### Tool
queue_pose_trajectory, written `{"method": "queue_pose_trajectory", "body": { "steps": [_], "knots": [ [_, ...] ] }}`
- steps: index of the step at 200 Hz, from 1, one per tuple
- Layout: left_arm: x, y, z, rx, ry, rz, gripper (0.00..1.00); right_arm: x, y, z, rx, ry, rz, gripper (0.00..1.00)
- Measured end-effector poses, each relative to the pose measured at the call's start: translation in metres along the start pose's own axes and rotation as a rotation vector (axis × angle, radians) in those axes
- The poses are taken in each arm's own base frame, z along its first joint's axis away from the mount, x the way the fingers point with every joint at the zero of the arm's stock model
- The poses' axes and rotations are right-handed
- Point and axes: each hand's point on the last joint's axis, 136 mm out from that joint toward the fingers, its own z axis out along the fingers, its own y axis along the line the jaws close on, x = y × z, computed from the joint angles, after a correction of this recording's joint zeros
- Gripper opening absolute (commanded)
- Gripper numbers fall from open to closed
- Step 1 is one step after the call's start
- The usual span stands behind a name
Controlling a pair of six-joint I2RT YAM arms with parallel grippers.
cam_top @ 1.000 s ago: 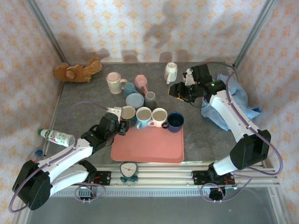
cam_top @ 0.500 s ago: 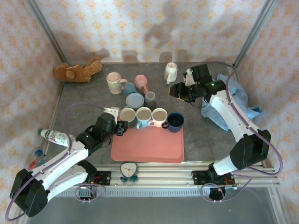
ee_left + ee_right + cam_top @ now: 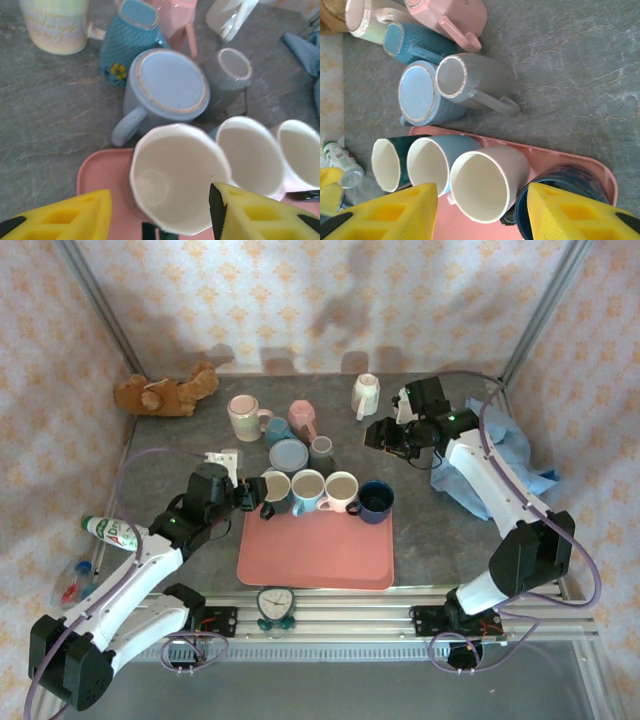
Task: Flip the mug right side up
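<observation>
- One mug [image 3: 273, 486] stands upright at the far-left corner of the pink tray [image 3: 320, 558]; the left gripper [image 3: 250, 498] has drawn back from it, fingers spread.
- The right gripper [image 3: 385, 437] hovers beyond the tray, fingers spread, empty.

Pale walls [image 3: 330, 290] papered in a small orange floral print closed in three sides, with silver metal posts [image 3: 98, 310] at the back corners. The tabletop [image 3: 445, 530] was mottled grey like stone, edged by a slotted aluminium rail [image 3: 350, 612]. Soft shadows [image 3: 345, 310] lay on the back wall.
</observation>
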Motion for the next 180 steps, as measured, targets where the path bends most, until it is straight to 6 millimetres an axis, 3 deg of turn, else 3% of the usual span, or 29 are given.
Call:
{"method": "queue_pose_trajectory", "body": {
  "steps": [35,114,180],
  "knots": [
    [-0.017,-0.021,0.01,0.075,0.036,-0.001,0.58,-0.016,-0.013,0.01,0.069,-0.014,0.009,0.48],
    [-0.043,-0.058,0.038,0.196,0.097,0.041,0.62,-0.096,-0.064,0.053,0.207,-0.058,0.072,0.38],
    [-0.06,-0.071,0.053,0.25,0.109,0.085,0.62,-0.147,-0.07,0.105,0.25,-0.094,0.126,0.38]
  ]
}}
